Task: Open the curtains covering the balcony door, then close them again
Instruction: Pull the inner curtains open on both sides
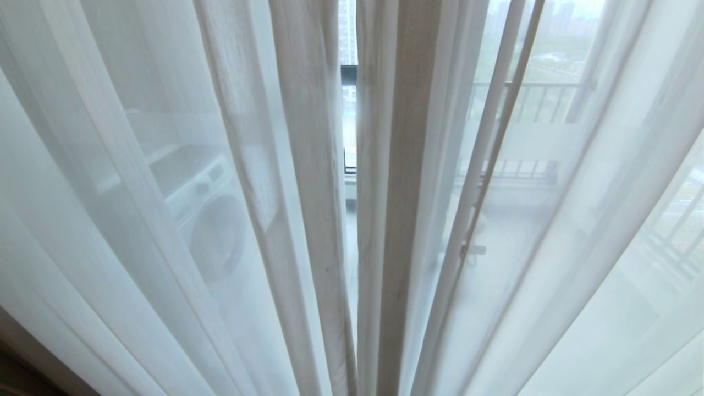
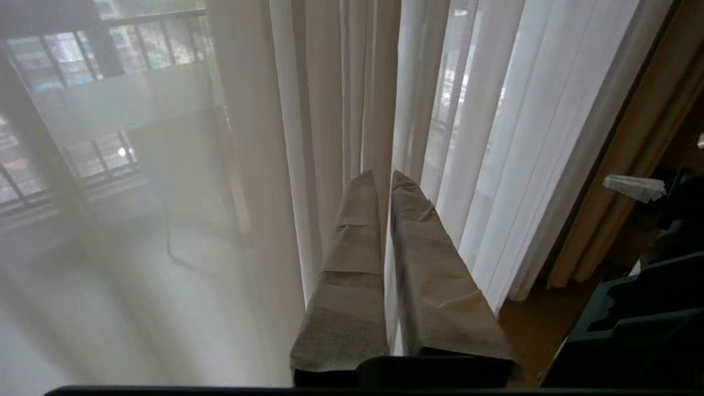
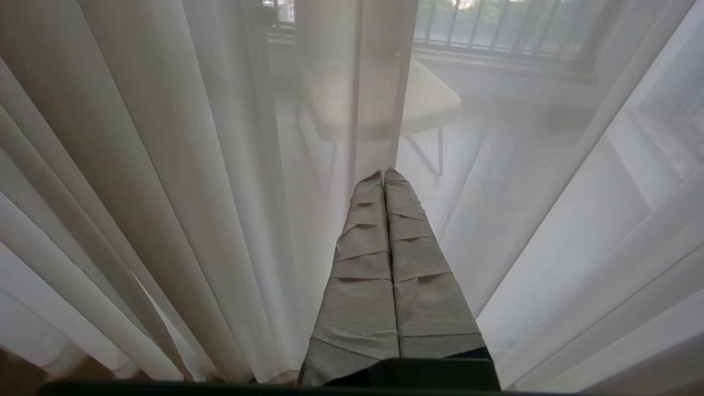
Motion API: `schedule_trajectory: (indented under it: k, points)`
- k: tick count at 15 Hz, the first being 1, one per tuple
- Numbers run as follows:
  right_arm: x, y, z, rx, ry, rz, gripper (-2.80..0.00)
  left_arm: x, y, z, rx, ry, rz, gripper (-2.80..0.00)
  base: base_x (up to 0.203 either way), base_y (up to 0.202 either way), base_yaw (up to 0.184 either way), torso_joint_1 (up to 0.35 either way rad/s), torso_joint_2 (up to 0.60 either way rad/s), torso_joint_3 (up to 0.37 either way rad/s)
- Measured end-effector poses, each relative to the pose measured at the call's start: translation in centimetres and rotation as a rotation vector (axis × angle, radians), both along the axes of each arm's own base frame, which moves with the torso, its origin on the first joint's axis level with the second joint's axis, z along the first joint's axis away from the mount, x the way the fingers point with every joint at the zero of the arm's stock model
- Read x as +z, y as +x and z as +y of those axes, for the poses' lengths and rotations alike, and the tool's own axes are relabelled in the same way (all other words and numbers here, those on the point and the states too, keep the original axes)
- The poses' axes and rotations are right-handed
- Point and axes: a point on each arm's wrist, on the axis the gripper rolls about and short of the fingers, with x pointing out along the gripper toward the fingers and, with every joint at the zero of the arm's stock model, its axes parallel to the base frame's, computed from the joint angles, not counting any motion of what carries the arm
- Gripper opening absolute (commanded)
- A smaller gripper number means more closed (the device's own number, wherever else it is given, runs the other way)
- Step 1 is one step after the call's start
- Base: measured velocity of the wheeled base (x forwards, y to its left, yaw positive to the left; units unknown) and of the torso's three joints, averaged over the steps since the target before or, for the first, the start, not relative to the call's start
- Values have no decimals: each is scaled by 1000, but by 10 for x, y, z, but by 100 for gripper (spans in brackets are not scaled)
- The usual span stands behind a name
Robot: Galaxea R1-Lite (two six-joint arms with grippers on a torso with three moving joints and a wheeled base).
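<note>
**Sheer curtains hang shut, with a thin gap in the middle**

On the left of the head view, the curtains point(image 1: 165, 220) fall in long white folds, thin enough to see through. Behind them a washing machine point(image 1: 212, 220) shows as a pale shape. In the middle, the two curtain halves nearly meet and leave a narrow slit. Through this slit a black frame point(image 1: 348, 74) and a piece of the glass behind it can be seen; whether this is the balcony door I cannot tell. On the right, a railing point(image 1: 528, 102) with dark bars shows through the fabric. No arm appears in the head view.

In the left wrist view, the left gripper point(image 2: 384, 179) points at the folds of the sheer curtain point(image 2: 352, 99). Its jaws, wrapped in grey tape, stand a little apart, with a thin gap between the tips, and nothing is held between them. Whether the tips touch the fabric I cannot tell. At one edge of this view hangs a thicker beige drape point(image 2: 621, 181), beside dark furniture.

In the right wrist view, the right gripper point(image 3: 383, 175) also faces the sheer curtain point(image 3: 165, 165). Its jaws are pressed together, tip against tip, and grasp nothing. Behind the fabric a chair point(image 3: 385, 99) with thin legs stands on the balcony floor, and a railing point(image 3: 495, 27) runs beyond it.
</note>
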Motion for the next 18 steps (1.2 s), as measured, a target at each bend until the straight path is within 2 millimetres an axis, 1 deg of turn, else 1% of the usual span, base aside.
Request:
schedule_trajectory:
  k: [5, 9, 11, 16, 18]
  points:
    - [0, 0, 0, 0, 0, 0, -280, 28, 47, -22, -182, 10, 43, 0, 0, 0, 0, 0, 0, 0]
    - [0, 0, 0, 0, 0, 0, -280, 39, 80, -41, -213, 22, 79, 0, 0, 0, 0, 0, 0, 0]
    - [0, 0, 0, 0, 0, 0, -280, 45, 98, -55, -178, 33, 82, 0, 0, 0, 0, 0, 0, 0]
    - [0, 0, 0, 0, 0, 0, -280, 57, 138, -98, 14, 64, 76, 0, 0, 0, 0, 0, 0, 0]
    - [0, 0, 0, 0, 0, 0, -280, 61, 153, -110, 82, 72, 70, 0, 0, 0, 0, 0, 0, 0]
